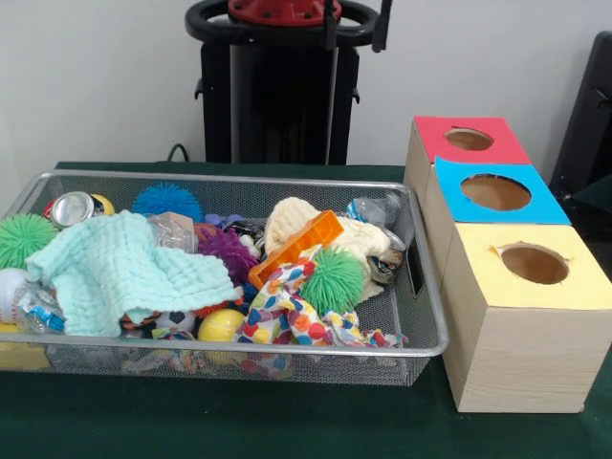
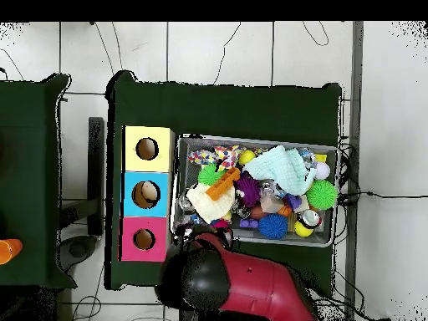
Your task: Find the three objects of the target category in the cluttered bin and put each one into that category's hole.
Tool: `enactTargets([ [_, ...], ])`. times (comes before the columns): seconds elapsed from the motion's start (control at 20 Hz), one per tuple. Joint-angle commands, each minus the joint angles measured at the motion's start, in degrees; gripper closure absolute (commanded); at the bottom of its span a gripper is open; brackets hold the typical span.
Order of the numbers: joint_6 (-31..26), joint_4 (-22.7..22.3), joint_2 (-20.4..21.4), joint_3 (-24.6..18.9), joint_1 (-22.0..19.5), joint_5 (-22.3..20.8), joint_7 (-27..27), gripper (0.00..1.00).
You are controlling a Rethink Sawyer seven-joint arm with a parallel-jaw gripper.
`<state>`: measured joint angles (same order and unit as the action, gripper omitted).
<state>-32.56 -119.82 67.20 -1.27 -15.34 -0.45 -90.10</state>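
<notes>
Across the left and centre of the front view, nothing but a brim-full wire bin; looks like a task barely begun, if begun at all. At right, three boxes in a row with a red-topped hole uppermost, a blue-topped hole in the middle and a yellow-topped hole lowest. Cannot see anything sorted in the red or yellow one. From overhead, shows something pale inside the blue one, though cannot tell if it is an object or the box floor. Judging from that: all three placements probably left to do.

Cannot tell the target category from the frames alone. Plenty of candidates, all inside the bin:

- **Cloths:** a mint cloth draped over the left half, a cream knit cloth at centre right, and a dotted multicolour cloth spilling against the lower rim.
- **Spiky balls:** a green spiky ball on the dotted cloth, a second green one at far left, a blue spiky ball at the upper rim, and a purple one half buried.
- **Cans:** a shiny can at upper left and a crushed can at right.

Soft, bulky and overlapping, so likely to hide smaller pieces underneath.

At the bottom of the overhead view, the red and black arm, drawn back beside the bin. Possibly the gripper at the front view's top edge; it is spread open. Holds nothing visible.
</notes>
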Motion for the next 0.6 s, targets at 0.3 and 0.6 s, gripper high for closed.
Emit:
enactTargets([
  [0.3,-4.5,15.5,-7.1,-8.6,-5.9,-3.0,3.8,0.00],
  [0.6,-3.7,21.5,-11.7,-9.8,-7.1,-4.3,4.0,0.00],
])
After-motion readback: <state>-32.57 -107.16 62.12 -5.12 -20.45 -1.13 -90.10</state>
